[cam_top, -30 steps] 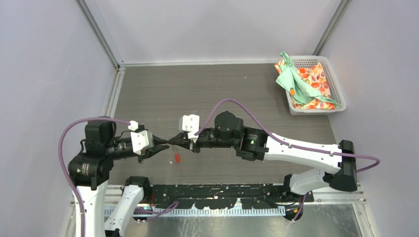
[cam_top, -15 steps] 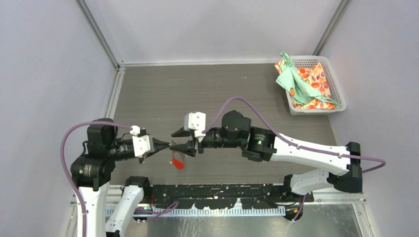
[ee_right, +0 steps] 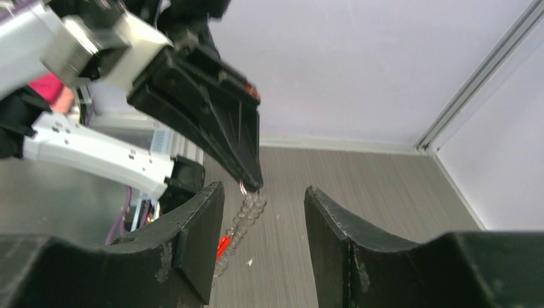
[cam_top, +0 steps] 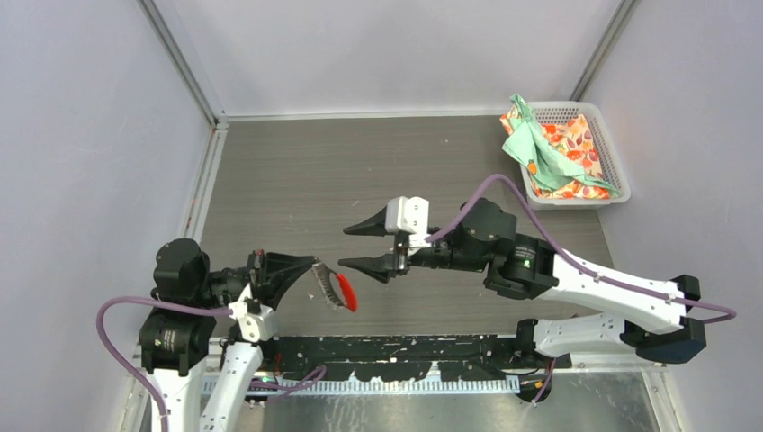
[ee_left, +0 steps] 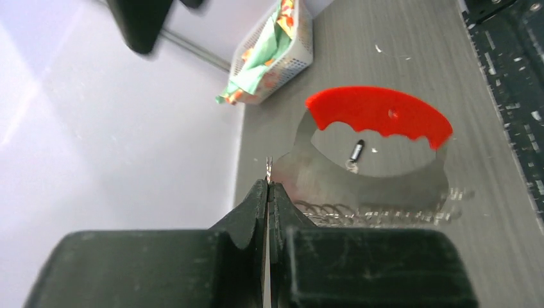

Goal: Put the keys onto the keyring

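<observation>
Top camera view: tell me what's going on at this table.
The left gripper is shut on the keyring, holding its grey metal plate and red handle up over the near part of the table. The right gripper is open and empty, facing it across a small gap. No key shows on the ring in these views, so the threading seems not yet done.

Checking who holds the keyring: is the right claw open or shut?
Open. The right claw has its fingers wide apart in the wrist view, gripping nothing; the keyring hangs from the shut left claw.
</observation>
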Controlling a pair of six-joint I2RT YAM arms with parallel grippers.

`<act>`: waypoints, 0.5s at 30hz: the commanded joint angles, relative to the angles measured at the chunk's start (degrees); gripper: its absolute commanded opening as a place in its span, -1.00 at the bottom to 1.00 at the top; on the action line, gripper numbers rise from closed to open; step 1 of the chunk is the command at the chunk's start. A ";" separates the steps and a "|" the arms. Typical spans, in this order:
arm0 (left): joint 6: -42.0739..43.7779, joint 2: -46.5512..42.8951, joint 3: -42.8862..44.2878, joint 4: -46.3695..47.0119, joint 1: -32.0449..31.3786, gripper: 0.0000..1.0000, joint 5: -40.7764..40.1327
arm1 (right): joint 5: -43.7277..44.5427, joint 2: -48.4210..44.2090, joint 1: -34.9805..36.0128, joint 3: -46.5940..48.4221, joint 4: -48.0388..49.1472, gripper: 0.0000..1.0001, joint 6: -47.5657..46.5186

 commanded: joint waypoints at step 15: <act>0.89 1.86 4.23 6.64 0.21 -1.00 7.68 | 1.71 3.82 0.18 -0.52 -2.78 -0.02 -8.83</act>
